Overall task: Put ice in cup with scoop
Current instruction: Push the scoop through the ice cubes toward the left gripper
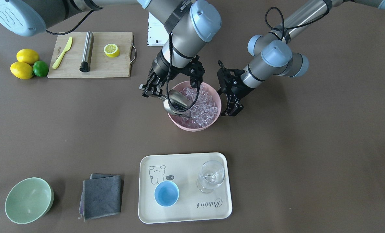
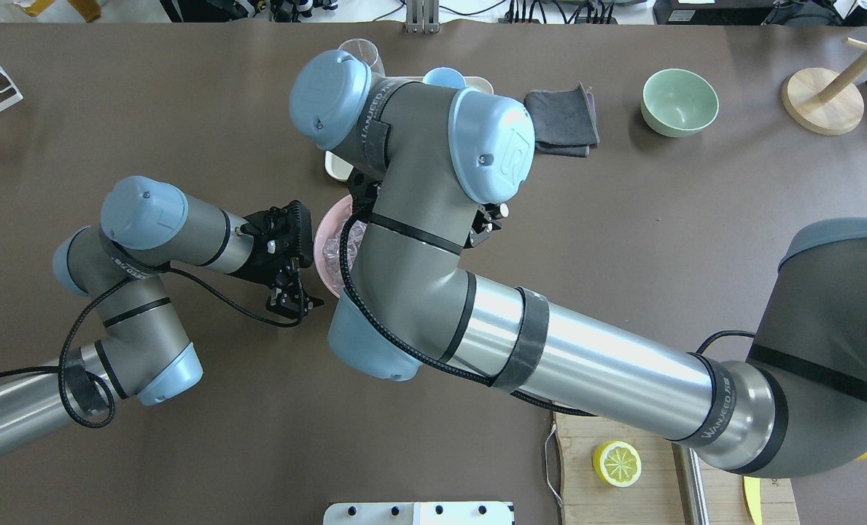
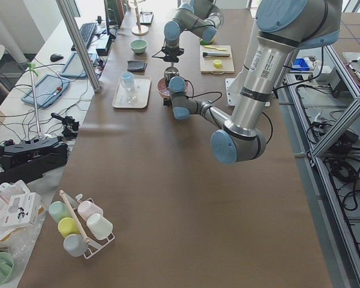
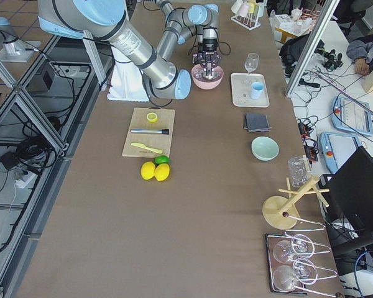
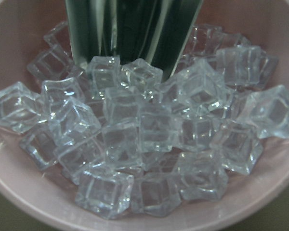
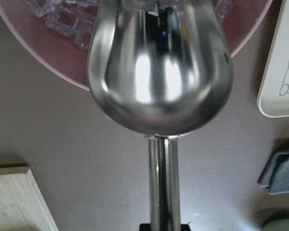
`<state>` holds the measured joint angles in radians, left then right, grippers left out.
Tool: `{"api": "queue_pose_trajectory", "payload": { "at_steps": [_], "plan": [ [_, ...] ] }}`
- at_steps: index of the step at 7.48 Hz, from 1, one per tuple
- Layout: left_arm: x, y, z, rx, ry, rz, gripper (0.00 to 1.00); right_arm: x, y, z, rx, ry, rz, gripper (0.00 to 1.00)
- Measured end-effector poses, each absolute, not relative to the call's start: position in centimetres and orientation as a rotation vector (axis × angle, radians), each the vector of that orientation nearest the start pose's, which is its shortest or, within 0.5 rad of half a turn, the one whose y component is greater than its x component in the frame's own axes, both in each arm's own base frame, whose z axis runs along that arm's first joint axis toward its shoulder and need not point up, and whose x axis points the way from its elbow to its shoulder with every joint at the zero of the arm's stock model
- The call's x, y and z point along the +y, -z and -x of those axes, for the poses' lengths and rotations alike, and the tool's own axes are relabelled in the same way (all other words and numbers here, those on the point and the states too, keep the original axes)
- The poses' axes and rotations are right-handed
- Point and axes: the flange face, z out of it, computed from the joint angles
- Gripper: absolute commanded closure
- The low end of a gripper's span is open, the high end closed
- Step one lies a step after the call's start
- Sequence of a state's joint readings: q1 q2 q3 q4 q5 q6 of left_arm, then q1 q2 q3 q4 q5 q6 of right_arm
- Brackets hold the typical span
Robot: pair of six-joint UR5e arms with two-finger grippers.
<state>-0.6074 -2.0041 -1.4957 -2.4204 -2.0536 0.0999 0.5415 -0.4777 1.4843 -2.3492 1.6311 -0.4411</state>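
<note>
The steel scoop (image 1: pixel 176 103) lies tilted in the pink bowl (image 1: pixel 192 127), with its trough mouth against the heap of clear ice cubes (image 1: pixel 203 106). My right gripper (image 1: pixel 153 92) is shut on the scoop's handle at the bowl's edge. The right wrist view shows the trough's back (image 6: pixel 159 72) over the bowl. The left wrist view shows the ice (image 5: pixel 144 134) and the trough's tip (image 5: pixel 135 29). My left gripper (image 1: pixel 232 111) is open and empty, just outside the bowl's other side. The light-blue cup (image 1: pixel 166 193) stands empty on the white tray (image 1: pixel 186 213).
A clear stemmed glass (image 1: pixel 210 176) stands on the tray beside the cup. A grey cloth (image 1: pixel 101 195) and a pale green bowl (image 1: pixel 28 200) lie to the right of the tray. A cutting board (image 1: pixel 114 68) holds a lemon half, a knife and a steel cylinder.
</note>
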Motion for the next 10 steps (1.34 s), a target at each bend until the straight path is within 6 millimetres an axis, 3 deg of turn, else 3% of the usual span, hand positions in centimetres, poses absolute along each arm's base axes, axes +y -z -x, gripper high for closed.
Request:
{"api": "queue_pose_trajectory", "payload": {
  "at_steps": [4,10],
  "plan": [
    [-45.1,-34.9,-49.4,0.941,-1.201,-0.963,0.01,-45.9,-12.4,53.3,-0.189,1.457,-0.312,1.00],
    [-45.1,-34.9,-49.2,0.940,-1.203,-0.967,0.01,-45.0,-13.8,53.7,-0.232,1.423,-0.402,1.00]
  ]
}}
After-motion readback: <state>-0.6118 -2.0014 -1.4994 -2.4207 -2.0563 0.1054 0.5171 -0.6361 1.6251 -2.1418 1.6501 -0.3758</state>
